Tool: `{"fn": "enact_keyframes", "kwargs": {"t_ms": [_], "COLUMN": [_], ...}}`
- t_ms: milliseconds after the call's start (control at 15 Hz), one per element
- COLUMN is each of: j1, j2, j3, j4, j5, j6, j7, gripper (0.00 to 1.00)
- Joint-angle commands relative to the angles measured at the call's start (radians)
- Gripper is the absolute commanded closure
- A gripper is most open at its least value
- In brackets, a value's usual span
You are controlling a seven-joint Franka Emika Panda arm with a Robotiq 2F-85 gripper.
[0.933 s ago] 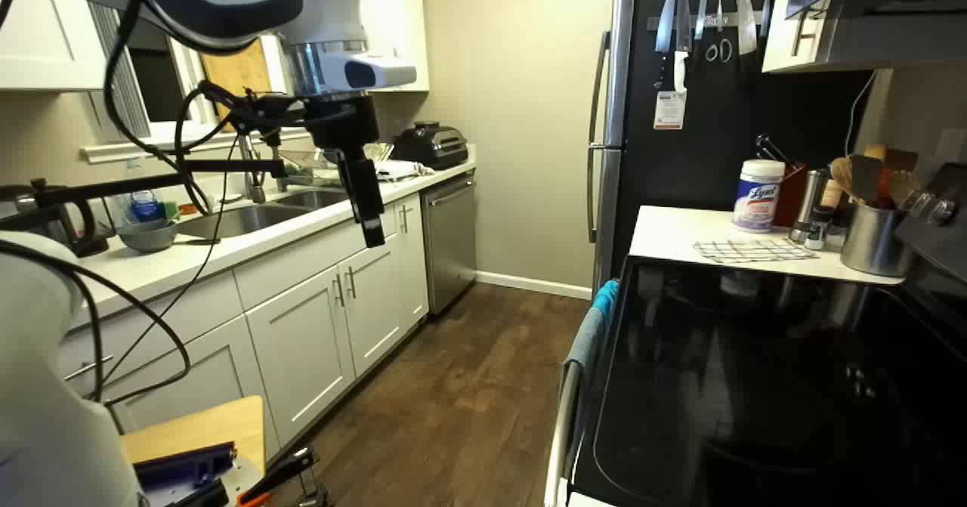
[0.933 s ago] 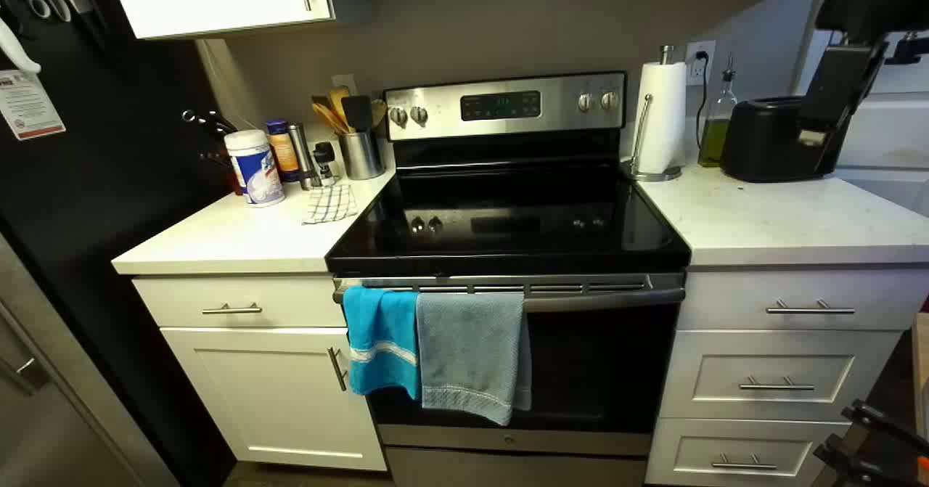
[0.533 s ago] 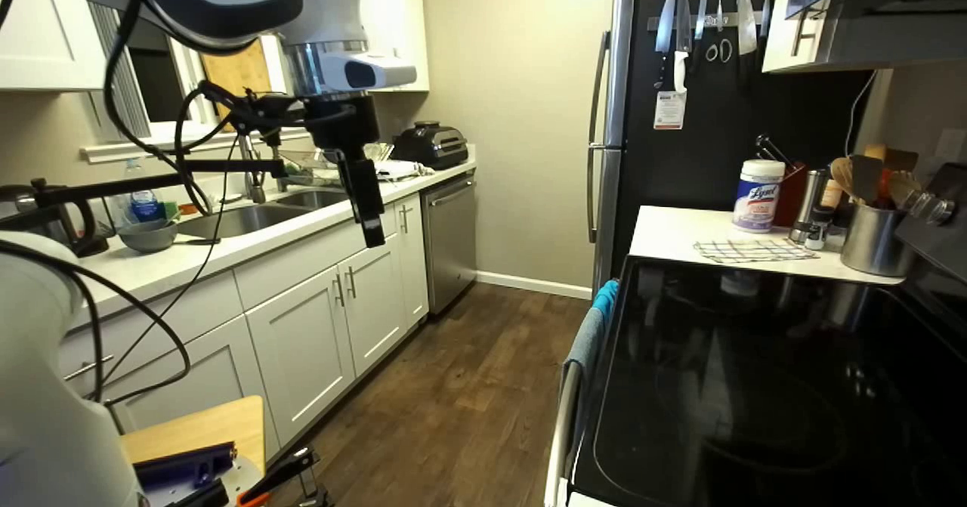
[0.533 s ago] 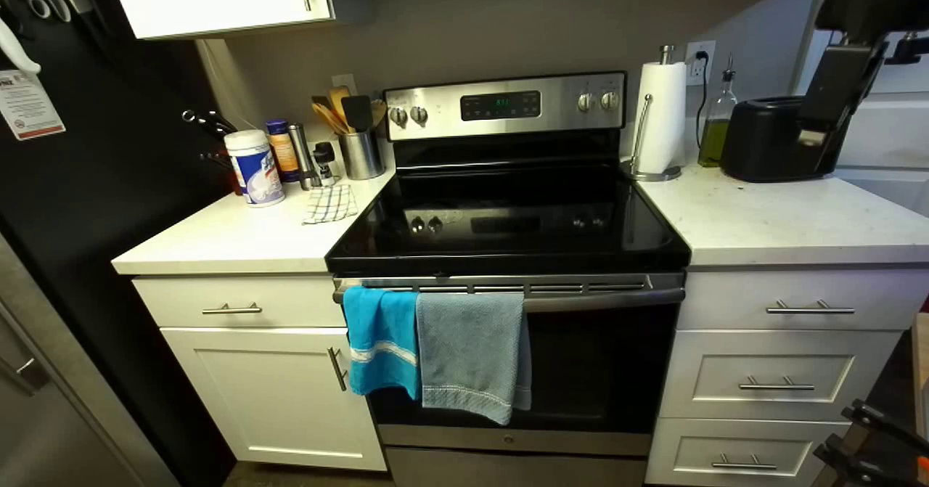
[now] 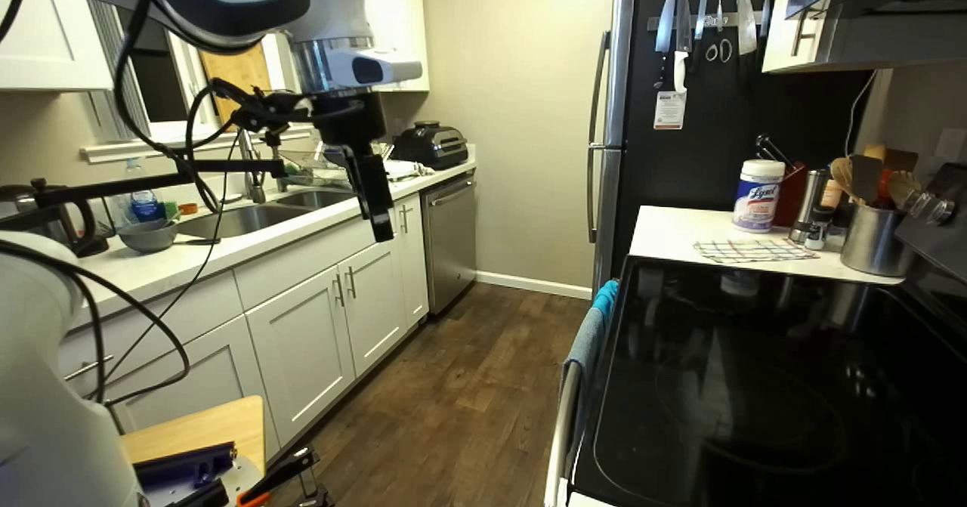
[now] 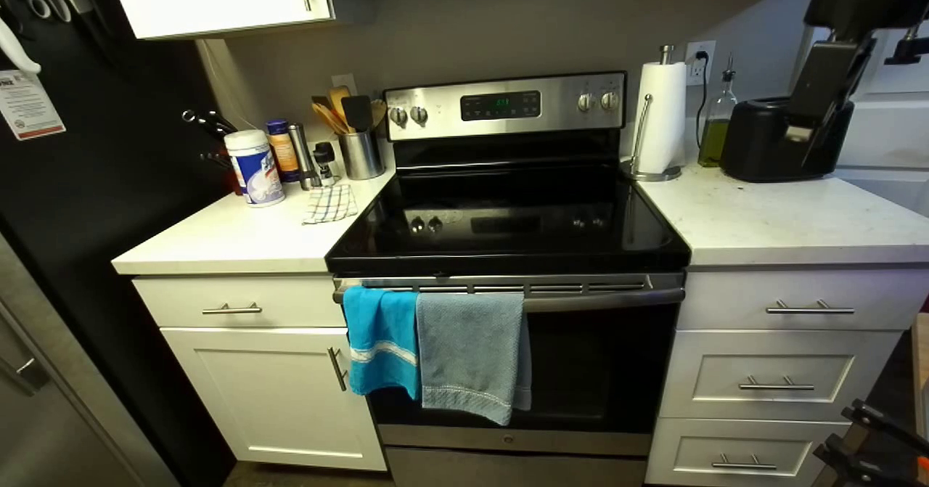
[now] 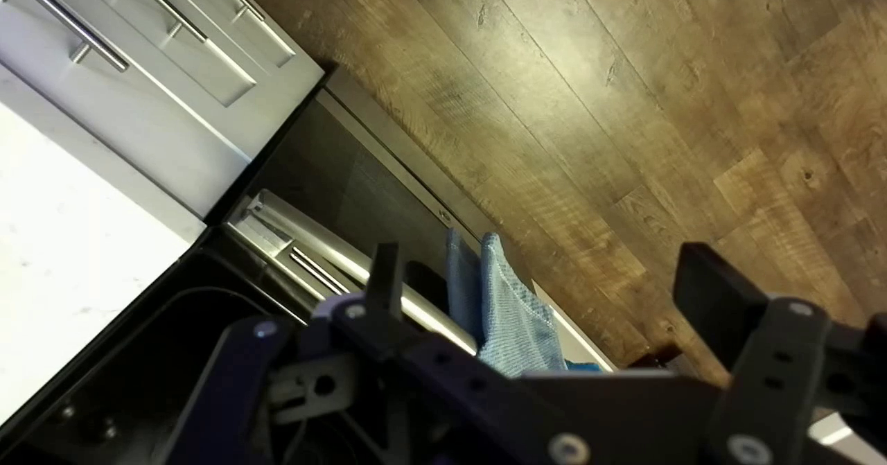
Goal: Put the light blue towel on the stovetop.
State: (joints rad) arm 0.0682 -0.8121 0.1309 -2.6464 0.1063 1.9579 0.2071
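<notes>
The light blue towel point(image 6: 472, 349) hangs folded over the oven door handle, beside a bright blue towel point(image 6: 381, 342) with a white stripe. The light blue towel also shows edge-on in an exterior view point(image 5: 586, 344) and between my fingers in the wrist view point(image 7: 516, 319). The black glass stovetop point(image 6: 508, 236) is above the handle; it also shows in an exterior view point(image 5: 725, 386). My gripper point(image 7: 544, 278) is open and empty, pointing down, high above the floor and apart from the towel. It also shows in both exterior views point(image 5: 383, 227) point(image 6: 802, 128).
The oven handle point(image 6: 602, 300) runs along the stove front. A paper towel roll point(image 6: 662, 120), an oil bottle point(image 6: 717, 120) and a black toaster point(image 6: 755, 142) stand on a counter beside the stove. A wipes canister point(image 6: 255, 171) and a utensil holder point(image 6: 361, 155) stand on the opposite counter.
My gripper has shifted slightly, to the right and a little up in an exterior view and to the left in an exterior view. Both towels stay where they hang.
</notes>
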Motion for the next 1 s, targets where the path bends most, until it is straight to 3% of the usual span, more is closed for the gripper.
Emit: {"fn": "enact_keyframes", "kwargs": {"t_ms": [0, 600, 933], "j1": [-0.006, 0.008, 0.018], "j2": [0.089, 0.39, 0.569], "j3": [0.024, 0.043, 0.064], "j4": [0.064, 0.231, 0.319], "j5": [-0.037, -0.167, -0.225], "j6": [0.068, 0.318, 0.364], "j7": [-0.023, -0.089, -0.097], "gripper": [0.0, 0.0, 0.0]}}
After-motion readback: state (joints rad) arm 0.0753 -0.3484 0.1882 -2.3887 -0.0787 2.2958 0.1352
